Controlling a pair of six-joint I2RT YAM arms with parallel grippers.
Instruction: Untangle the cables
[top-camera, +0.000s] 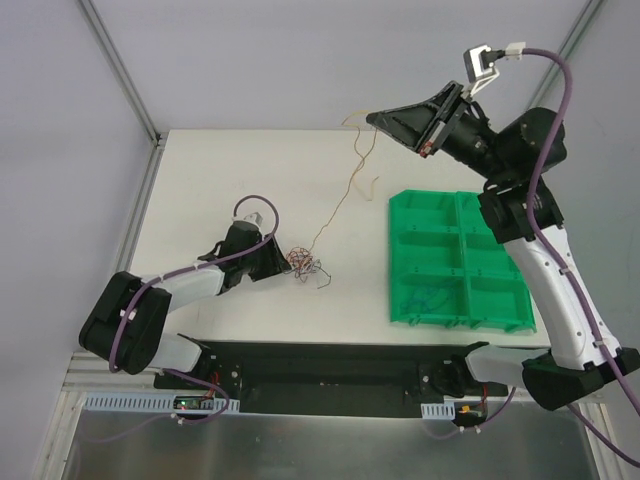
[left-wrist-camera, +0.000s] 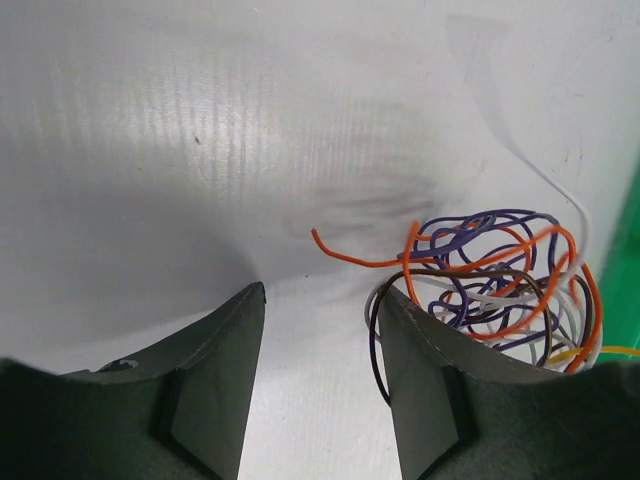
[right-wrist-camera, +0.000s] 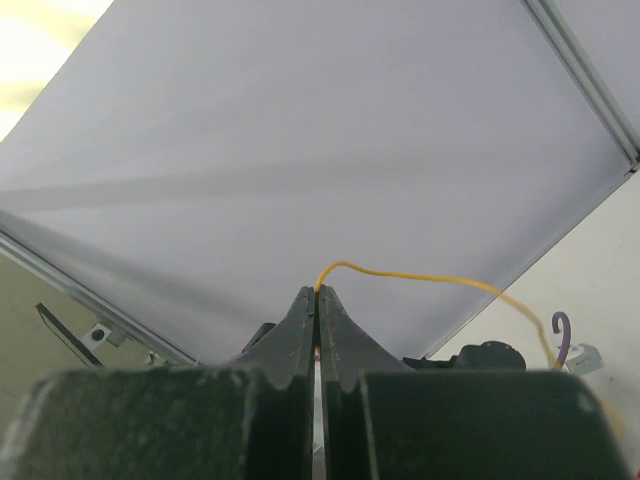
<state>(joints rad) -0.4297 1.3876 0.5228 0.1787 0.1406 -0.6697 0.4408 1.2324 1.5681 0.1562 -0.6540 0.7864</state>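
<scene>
A small knot of thin wires (top-camera: 303, 265) in orange, purple, white and dark brown lies on the white table. It also shows in the left wrist view (left-wrist-camera: 500, 290). My left gripper (top-camera: 283, 262) is open and low on the table, its right finger (left-wrist-camera: 440, 380) against the knot's edge, a dark loop curling beside it. My right gripper (top-camera: 375, 118) is raised high at the back, shut on a yellow wire (top-camera: 345, 190) that hangs from it down to the knot. The yellow wire (right-wrist-camera: 430, 280) leaves the shut fingertips (right-wrist-camera: 317, 292).
A green compartment tray (top-camera: 455, 262) lies right of the knot, with a thin blue wire (top-camera: 428, 297) in a near-left compartment. Its green edge shows in the left wrist view (left-wrist-camera: 628, 250). A grey wall and metal frame posts (top-camera: 125, 85) stand behind the table.
</scene>
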